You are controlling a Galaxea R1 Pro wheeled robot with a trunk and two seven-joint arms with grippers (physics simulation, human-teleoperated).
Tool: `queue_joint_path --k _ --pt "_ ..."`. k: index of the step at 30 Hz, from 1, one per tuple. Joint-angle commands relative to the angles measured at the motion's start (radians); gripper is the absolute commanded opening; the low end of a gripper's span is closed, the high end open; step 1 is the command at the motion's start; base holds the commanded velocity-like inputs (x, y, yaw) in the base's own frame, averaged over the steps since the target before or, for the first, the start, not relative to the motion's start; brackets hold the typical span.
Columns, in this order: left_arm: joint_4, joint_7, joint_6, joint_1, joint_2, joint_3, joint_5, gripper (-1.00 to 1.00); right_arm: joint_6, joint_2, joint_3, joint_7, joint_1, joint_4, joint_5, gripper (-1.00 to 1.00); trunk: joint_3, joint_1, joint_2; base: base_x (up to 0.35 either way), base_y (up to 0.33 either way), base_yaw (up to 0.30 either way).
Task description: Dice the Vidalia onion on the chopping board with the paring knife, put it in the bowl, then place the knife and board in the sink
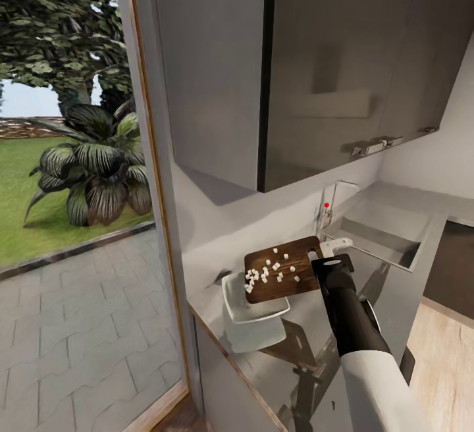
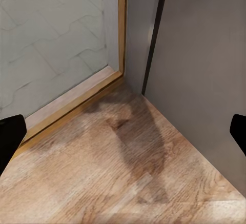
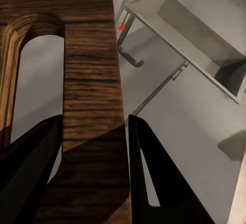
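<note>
Right gripper (image 3: 95, 147): closed on the handle end of the chopping board (image 1: 284, 269), one finger through the oblong handle slot (image 3: 36, 85), the other against the board's outer edge, wood strip clamped between the jaws. Board raised off the countertop (image 1: 309, 346) and tilted, far end from the jaws dipping over the bowl (image 1: 253, 317). Diced onion (image 1: 266, 272): small white cubes scattered on the board face, most gathered toward the low end away from the jaws, directly above the bowl's rim. Bowl: white, squarish, resting on the countertop beneath and beyond the board's low end. Sink (image 1: 378, 234): steel basin set into the countertop just beyond the jaws on the handle side, tap (image 1: 329, 205) with red dot at its near corner; in the right wrist view, basin (image 3: 200, 34) and tap base beside the gripped board edge. Paring knife and bowl contents: cannot tell. Left gripper (image 2: 123, 131): jaws spread wide apart, fingertips (image 2: 10, 134) at opposite frame edges, nothing between them; below the jaws, wooden floor (image 2: 118, 172), a grey cabinet panel (image 2: 200, 55) and a window frame (image 2: 77, 98)
</note>
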Motion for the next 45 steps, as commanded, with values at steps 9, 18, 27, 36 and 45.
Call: queue_joint_path --k 9,18,27,36,45 --pt "-0.001 0.005 -0.002 0.0 0.001 -0.007 0.011 1.0 0.002 0.0 -0.001 -0.001 0.0 0.01 0.002 -1.0 0.0 0.0 -0.001 0.0 0.0 0.0" --pt "-0.001 0.005 -0.002 0.0 0.001 -0.007 0.01 1.0 -0.036 0.0 -0.001 -0.043 0.0 0.039 0.001 -1.0 0.0 0.0 -0.001 0.0 0.0 0.0" --pt "-0.001 0.006 -0.002 0.0 0.001 -0.007 0.01 1.0 -0.039 -0.001 -0.001 -0.042 0.0 0.039 0.001 -1.0 0.0 0.0 -0.001 0.0 0.0 0.0" --pt "-0.001 0.005 -0.002 0.0 0.002 -0.007 0.01 1.0 -0.039 0.0 -0.001 -0.045 0.0 0.039 0.002 -1.0 0.0 0.0 -0.001 0.0 0.0 0.0" --pt "-0.001 0.005 -0.002 0.0 0.002 -0.007 0.01 1.0 -0.04 0.001 0.0 -0.05 0.0 0.04 0.003 -1.0 0.0 0.0 -0.001 0.0 0.0 0.0"
